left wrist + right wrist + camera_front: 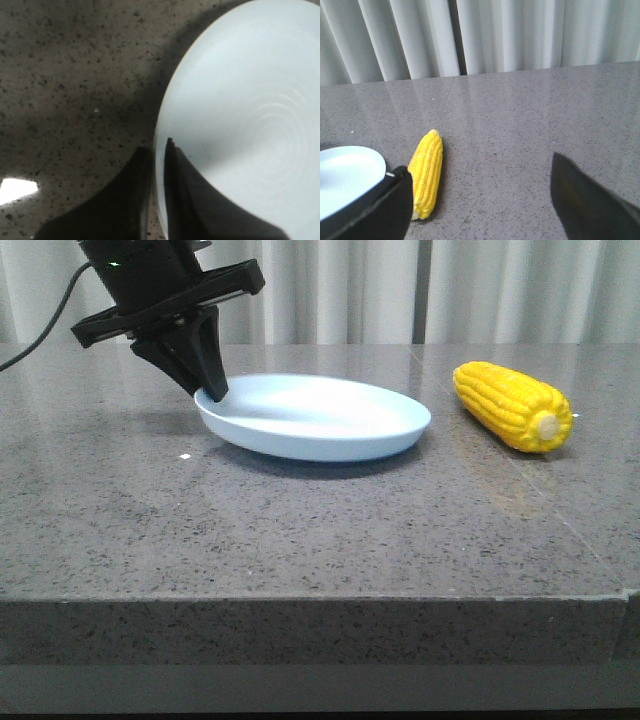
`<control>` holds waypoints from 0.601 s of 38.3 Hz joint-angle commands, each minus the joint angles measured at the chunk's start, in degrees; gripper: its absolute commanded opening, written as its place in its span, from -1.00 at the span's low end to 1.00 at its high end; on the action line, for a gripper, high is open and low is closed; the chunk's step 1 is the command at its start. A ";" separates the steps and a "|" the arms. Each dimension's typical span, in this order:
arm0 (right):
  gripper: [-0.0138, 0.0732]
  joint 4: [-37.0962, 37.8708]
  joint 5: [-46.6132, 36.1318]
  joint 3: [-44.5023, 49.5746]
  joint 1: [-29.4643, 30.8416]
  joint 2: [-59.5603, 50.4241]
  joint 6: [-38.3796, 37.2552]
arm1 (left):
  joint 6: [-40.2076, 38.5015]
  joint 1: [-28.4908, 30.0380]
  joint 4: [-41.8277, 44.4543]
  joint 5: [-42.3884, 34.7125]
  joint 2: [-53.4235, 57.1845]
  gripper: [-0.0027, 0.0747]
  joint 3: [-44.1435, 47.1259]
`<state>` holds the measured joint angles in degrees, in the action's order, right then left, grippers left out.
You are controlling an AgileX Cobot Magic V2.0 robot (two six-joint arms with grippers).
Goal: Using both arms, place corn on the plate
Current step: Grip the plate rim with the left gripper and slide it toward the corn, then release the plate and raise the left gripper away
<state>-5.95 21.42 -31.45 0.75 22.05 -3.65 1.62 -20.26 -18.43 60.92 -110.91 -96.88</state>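
The pale light-blue plate lies on the grey stone table, left of centre. My left gripper is shut on the plate's left rim; in the left wrist view one finger is inside the rim and one outside, with the plate filling the right part of that view. The plate's left edge looks slightly lifted. The yellow corn lies on the table to the right of the plate, stub end toward the front. My right gripper is open and empty above the table; the corn lies beside its one finger.
The grey speckled table has its front edge near the camera. White curtains hang behind the table. The plate's edge shows in the right wrist view.
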 commanded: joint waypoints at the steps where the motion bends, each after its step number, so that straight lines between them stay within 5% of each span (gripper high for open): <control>1: 0.68 -0.44 -4.41 -1.99 0.41 0.74 0.52 | -0.05 -0.37 -1.11 -1.95 3.17 -0.35 -1.74; 7: 0.68 -0.44 -4.41 -1.99 0.41 0.74 0.52 | -0.05 -0.25 6.67 -1.99 7.72 -0.23 -2.49; 17: 0.68 -0.44 -4.41 -1.99 0.41 0.74 0.52 | -5.95 0.52 24.74 -1.73 20.48 -0.95 1.89; 23: 0.68 -0.44 -4.41 -1.99 0.41 0.74 0.52 | -6.69 4.77 26.08 -2.73 26.65 -0.98 8.96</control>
<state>-5.95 21.42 -31.45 0.75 22.05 -3.65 -3.83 -17.82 6.13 61.04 -89.60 -90.00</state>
